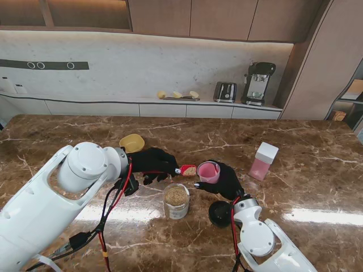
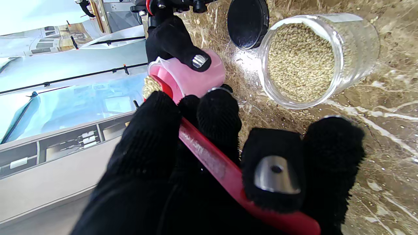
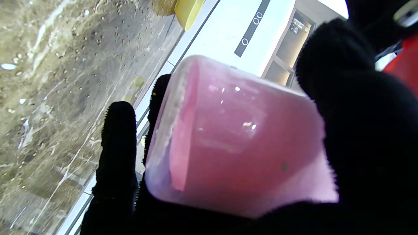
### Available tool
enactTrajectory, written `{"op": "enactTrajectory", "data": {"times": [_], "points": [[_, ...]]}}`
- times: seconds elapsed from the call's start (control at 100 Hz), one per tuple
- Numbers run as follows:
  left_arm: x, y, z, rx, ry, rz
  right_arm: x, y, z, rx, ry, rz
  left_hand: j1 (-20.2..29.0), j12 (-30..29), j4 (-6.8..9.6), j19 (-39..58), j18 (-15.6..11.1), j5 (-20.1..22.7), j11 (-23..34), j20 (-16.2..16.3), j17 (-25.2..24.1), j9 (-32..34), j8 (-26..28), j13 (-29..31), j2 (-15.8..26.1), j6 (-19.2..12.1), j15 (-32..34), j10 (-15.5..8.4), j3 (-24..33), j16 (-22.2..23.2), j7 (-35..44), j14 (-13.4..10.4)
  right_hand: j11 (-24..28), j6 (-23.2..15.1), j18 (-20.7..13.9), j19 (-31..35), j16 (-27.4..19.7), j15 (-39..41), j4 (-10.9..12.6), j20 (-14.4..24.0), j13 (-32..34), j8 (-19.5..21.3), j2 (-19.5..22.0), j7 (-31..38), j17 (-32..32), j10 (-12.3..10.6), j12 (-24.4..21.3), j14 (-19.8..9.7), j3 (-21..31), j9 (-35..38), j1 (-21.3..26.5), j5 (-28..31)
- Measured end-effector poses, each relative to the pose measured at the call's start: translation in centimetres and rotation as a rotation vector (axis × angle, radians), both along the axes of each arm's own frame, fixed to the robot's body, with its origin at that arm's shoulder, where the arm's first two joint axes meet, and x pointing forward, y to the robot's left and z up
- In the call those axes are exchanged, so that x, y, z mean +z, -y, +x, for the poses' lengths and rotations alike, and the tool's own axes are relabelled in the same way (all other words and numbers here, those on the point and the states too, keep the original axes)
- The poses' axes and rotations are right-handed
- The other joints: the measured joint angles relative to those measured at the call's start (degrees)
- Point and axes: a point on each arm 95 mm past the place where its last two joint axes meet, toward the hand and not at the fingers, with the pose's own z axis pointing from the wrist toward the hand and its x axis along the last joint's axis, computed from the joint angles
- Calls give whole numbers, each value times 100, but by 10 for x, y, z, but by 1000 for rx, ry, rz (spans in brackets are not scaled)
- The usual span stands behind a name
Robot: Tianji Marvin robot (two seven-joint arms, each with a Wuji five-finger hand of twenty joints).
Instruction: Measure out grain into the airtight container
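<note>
My left hand (image 1: 153, 163) (image 2: 209, 169) is shut on a red measuring scoop (image 1: 187, 170) (image 2: 215, 163) whose bowl, heaped with grain, sits at the rim of a pink container (image 1: 208, 171) (image 2: 192, 76) (image 3: 235, 137). My right hand (image 1: 224, 181) (image 3: 359, 130) is shut on that pink container and holds it tilted above the table. A clear glass jar (image 1: 176, 200) (image 2: 310, 58) full of grain stands open on the table just nearer to me than the scoop.
The jar's black lid (image 1: 220, 213) (image 2: 248, 21) lies on the marble table (image 1: 317, 170) by my right wrist. A yellow bowl (image 1: 131, 143) (image 3: 187, 11) rests behind my left hand. A pink box with a white lid (image 1: 264, 161) stands to the right. Spilled grains dot the table.
</note>
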Motion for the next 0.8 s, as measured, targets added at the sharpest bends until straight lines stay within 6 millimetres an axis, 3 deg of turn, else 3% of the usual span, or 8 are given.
{"op": "enactTrajectory", "data": {"times": [0.56, 0.8], "points": [[0, 19, 13, -16, 20, 31, 10, -15, -7, 74, 25, 6, 34, 0, 1, 1, 4, 0, 0, 1, 0, 0, 2, 0, 0, 0, 0, 0, -57, 7, -1, 0, 0, 0, 0, 0, 0, -21, 0, 0, 0, 0, 0, 0, 0, 0, -1, 0, 0, 0, 0, 0], [5, 28, 15, -62, 156, 133, 9, -17, -8, 78, 22, 7, 34, 0, 2, 1, 4, 0, 0, 1, 2, 0, 2, 0, 0, 0, 0, 0, -61, 7, -1, 0, 0, 0, 0, 0, 0, -27, 0, 0, 0, 0, 0, 0, 0, 0, -1, 0, 0, 0, 1, 0]]}}
